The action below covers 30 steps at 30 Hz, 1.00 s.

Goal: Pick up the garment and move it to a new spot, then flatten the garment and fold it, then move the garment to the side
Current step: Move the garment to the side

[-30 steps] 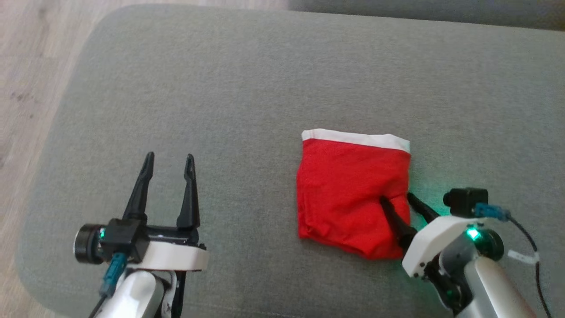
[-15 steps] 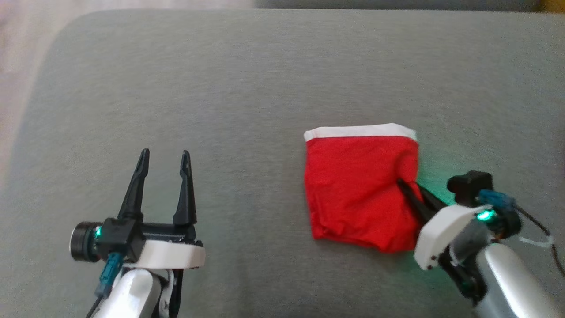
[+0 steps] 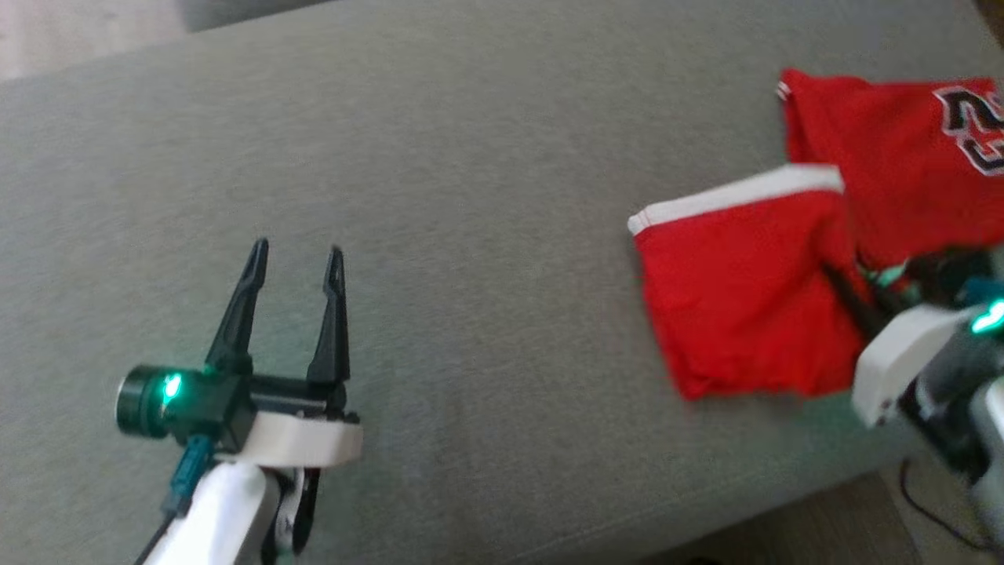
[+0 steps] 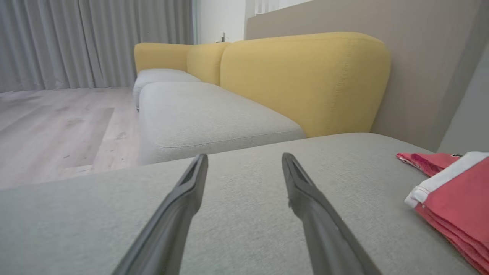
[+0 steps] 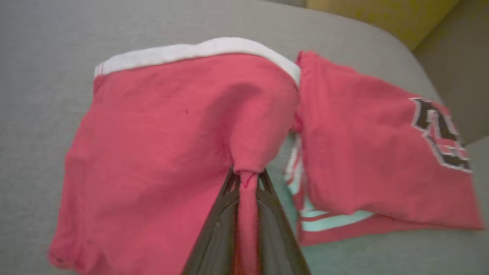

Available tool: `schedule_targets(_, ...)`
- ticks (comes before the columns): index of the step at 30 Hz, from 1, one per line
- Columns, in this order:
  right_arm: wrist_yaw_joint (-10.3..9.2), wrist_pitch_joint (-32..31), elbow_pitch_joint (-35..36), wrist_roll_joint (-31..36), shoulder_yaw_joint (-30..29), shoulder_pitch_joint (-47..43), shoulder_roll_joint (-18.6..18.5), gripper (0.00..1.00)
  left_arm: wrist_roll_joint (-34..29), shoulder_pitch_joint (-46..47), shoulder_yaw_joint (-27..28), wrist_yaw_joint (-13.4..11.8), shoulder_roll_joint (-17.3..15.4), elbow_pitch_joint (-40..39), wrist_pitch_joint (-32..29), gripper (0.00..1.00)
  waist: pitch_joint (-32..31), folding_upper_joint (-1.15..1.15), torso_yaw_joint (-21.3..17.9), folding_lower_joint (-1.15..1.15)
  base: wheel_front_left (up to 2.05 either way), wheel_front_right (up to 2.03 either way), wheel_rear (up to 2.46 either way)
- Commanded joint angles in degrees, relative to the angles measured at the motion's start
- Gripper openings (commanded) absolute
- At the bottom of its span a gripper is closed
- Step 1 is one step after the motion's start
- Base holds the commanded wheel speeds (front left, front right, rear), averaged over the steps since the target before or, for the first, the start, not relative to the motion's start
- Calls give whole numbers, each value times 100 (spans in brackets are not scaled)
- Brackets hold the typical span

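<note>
The garment (image 3: 737, 306) is a folded red piece with a white band along its far edge, lying on the grey cushion (image 3: 471, 196) at the right. My right gripper (image 3: 843, 286) is shut on a pinch of its right edge, and in the right wrist view the red cloth (image 5: 172, 145) bunches up between the fingers (image 5: 263, 214). My left gripper (image 3: 294, 255) stands open over bare cushion at the lower left, well apart from the garment. In the left wrist view its fingers (image 4: 305, 198) hold nothing, and the garment's edge (image 4: 454, 194) shows at the right.
A second red garment with black numbers (image 3: 902, 157) lies right behind and beside the folded one, overlapped by it. The cushion's front edge and floor (image 3: 823, 526) show at lower right. A yellow sofa back (image 4: 301, 76) and another grey seat (image 4: 206, 114) stand beyond.
The right gripper closed on the garment's right edge and has dragged it rightward against the numbered garment. The head view has swung, so the whole picture has shifted. The left gripper stays open.
</note>
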<state>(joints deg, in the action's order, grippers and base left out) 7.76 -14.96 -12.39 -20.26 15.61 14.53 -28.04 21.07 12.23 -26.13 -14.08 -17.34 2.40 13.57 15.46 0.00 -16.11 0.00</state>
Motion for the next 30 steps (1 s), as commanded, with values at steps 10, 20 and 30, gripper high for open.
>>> schedule_targets(10, -27, 422, -1035, -87, -753, 1391, -1016, 0, -272, 893, -83, 182, -55, -256, -123, 100, 812, 0, 33, 0, 0, 0, 0)
schedule_targets(20, -27, 1096, -2384, 552, -2026, 1765, -1222, 100, -353, 1303, -217, 314, 67, -98, -25, 100, 1070, 0, 451, 0, 0, 0, 0)
schedule_targets(30, -27, 2308, -1932, 819, -2324, 1384, -549, 100, -237, 1013, -83, 201, 60, 96, 70, 100, 644, 0, 553, 0, 0, 0, 0)
